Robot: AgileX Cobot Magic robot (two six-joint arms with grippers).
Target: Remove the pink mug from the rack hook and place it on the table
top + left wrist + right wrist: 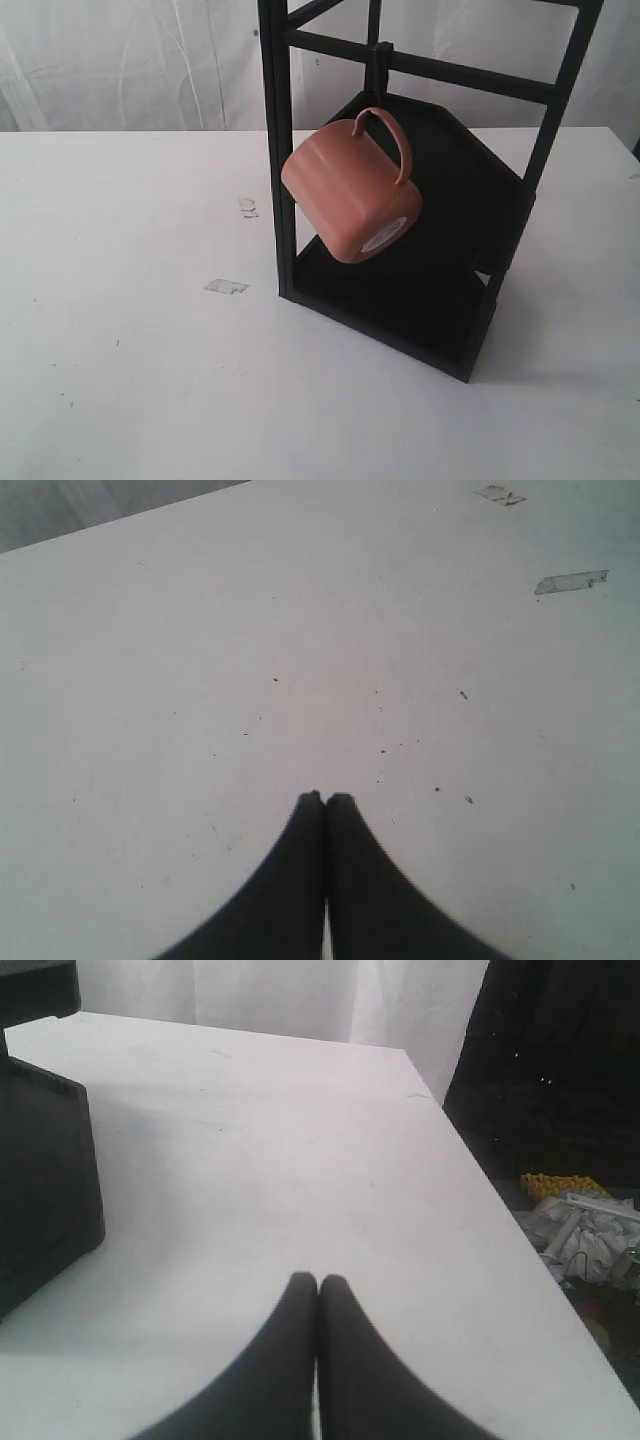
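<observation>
The pink mug [348,193] hangs tilted by its thin handle from the rack hook [376,72], a short black peg under the top crossbar of the black rack [283,150]. A pale oval label on the mug's base faces the camera. Neither gripper shows in the exterior view. In the left wrist view my left gripper [324,798] is shut with nothing in it, over the bare white table [300,630]. My right gripper [318,1280] is shut too and holds nothing; it hovers above the table [300,1140] with the rack's black base [45,1170] off to one side.
Two bits of clear tape [226,287] [248,206] lie on the table left of the rack. In the right wrist view the table's edge [500,1210] drops off to a dark area with clutter [580,1225]. A white curtain [130,60] hangs behind the table.
</observation>
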